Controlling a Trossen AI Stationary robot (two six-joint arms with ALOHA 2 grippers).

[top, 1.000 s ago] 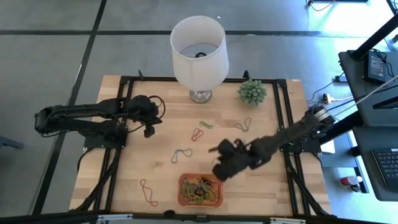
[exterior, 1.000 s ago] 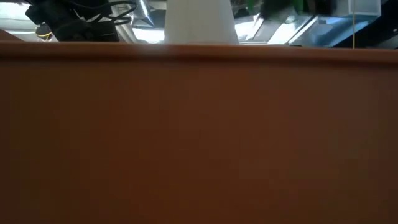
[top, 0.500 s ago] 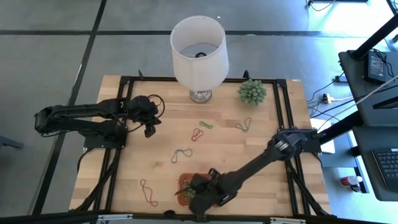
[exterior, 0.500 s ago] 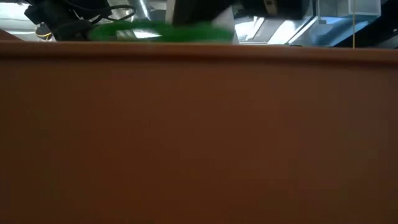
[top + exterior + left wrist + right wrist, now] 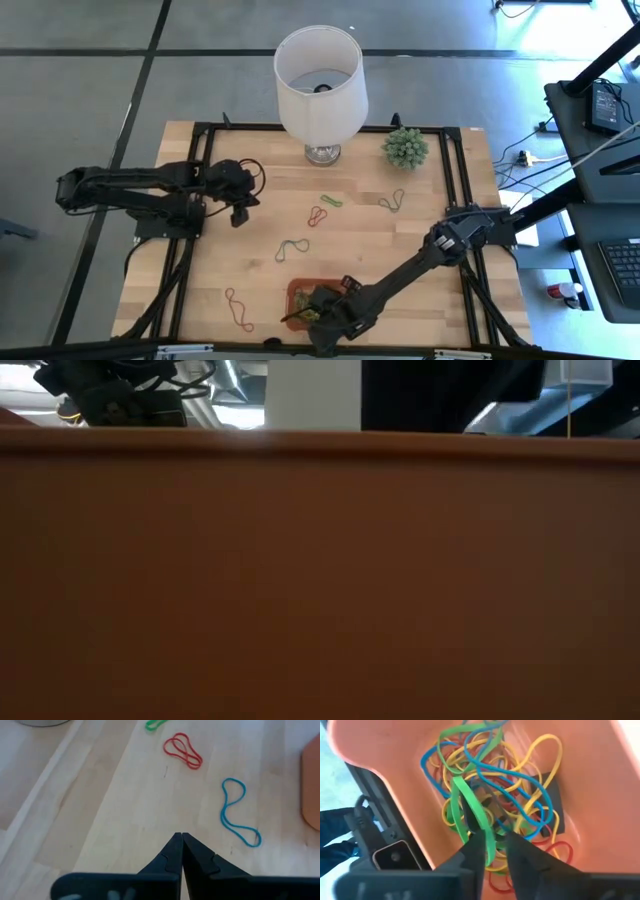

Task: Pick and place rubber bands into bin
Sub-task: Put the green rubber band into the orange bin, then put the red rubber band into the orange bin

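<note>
The left gripper waits with its fingers pressed together above the left half of the table, well apart from the work. Going left to right across the table, several rubber bands are not yet collected: a red band near the front left corner, a blue band near the middle, a red double loop just behind it, a green band nearer the lamp, and a further band toward the right, in front of the small potted plant. The bin, at the front edge near the middle, already holds a tangled heap of yellow, blue, red and green bands, so a good share of the job looks done. The right gripper reaches down into the bin, its fingers slightly parted, with a broad green band lying between them on top of the heap; it appears to be letting go, though whether the band is fully free I cannot tell. By this count about five bands remain on the table, so the task seems somewhat past halfway, with more fetching trips still to make.
</note>
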